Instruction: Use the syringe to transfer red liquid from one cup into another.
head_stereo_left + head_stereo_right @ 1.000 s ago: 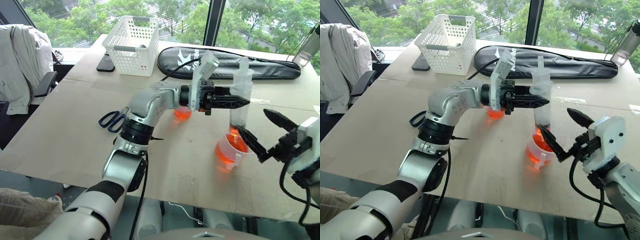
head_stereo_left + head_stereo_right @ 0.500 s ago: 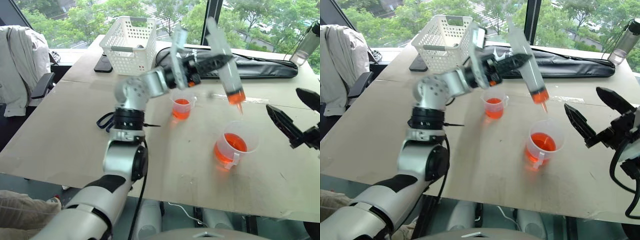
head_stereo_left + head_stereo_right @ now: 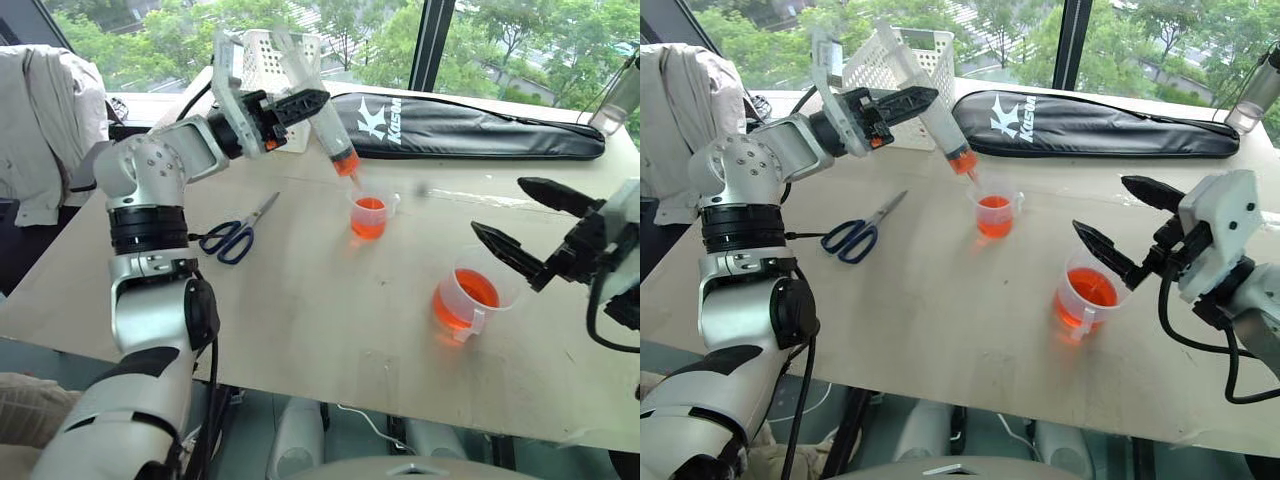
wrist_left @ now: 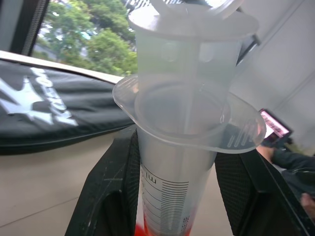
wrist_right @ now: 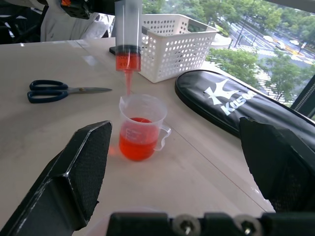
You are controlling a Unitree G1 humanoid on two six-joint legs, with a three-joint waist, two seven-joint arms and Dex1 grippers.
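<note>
This looks like an upper-floor office or research room. A wide pale table (image 3: 300,330) stands against tall windows (image 3: 500,45) that look down onto green treetops and a road. Everyday office clutter lies on it: blue-handled scissors (image 3: 233,234), a white plastic basket (image 3: 875,62), a long black zip case (image 3: 470,127) and a phone (image 5: 115,49). A grey jacket (image 3: 45,125) hangs over an office chair (image 3: 85,165) beside the table.
</note>
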